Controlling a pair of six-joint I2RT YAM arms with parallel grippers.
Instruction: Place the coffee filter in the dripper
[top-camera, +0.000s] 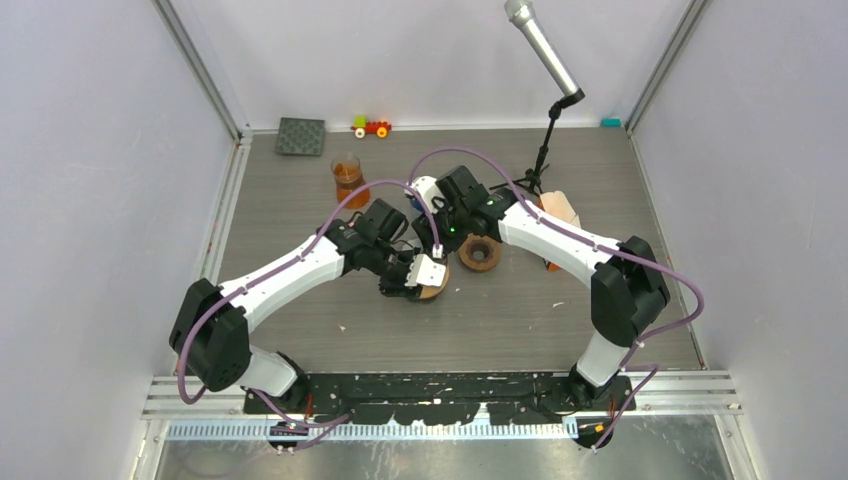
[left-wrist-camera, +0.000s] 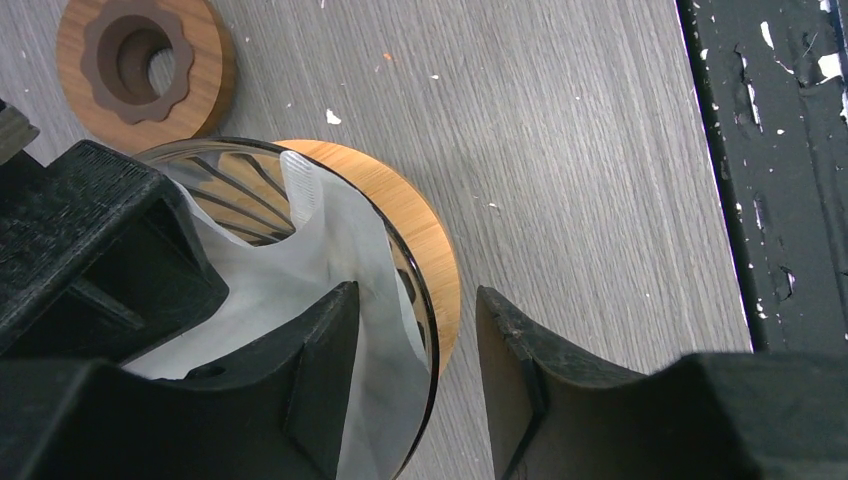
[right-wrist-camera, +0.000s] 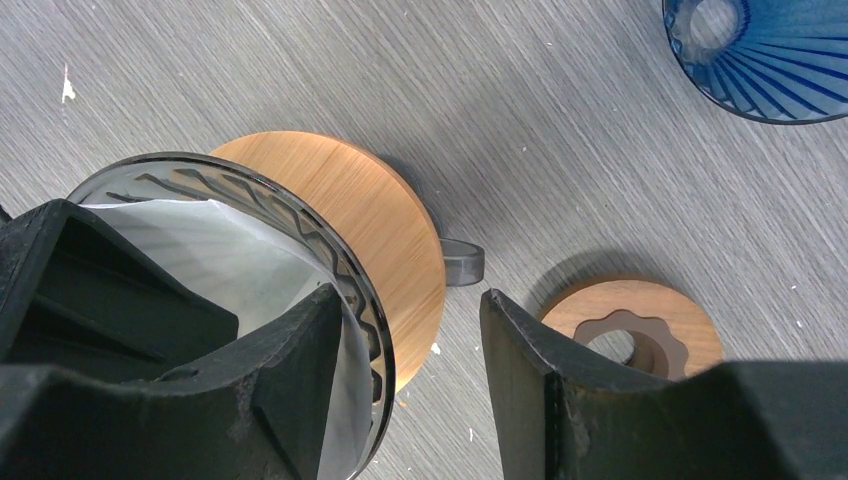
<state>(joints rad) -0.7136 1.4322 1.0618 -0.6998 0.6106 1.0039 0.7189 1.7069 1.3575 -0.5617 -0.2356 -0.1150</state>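
From above, the left gripper (top-camera: 405, 283) and right gripper (top-camera: 437, 255) hung together over the dripper (top-camera: 432, 291) at mid-table. On the left wrist, the coffee filter (left-wrist-camera: 260, 290) sat creased inside the glass, and the jaws were spread, with one finger in and one outside the rim. The right wrist showed the same released straddle, so the sound play looked like smoothing paper onto the ribs, gently, without tipping the cone.

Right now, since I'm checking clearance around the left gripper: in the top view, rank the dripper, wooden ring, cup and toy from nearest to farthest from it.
1. dripper: right at the left gripper, whose fingers straddle its rim.
2. wooden ring: just to the right and slightly farther back.
3. cup: farther back and to the left.
4. toy: at the table's back edge.
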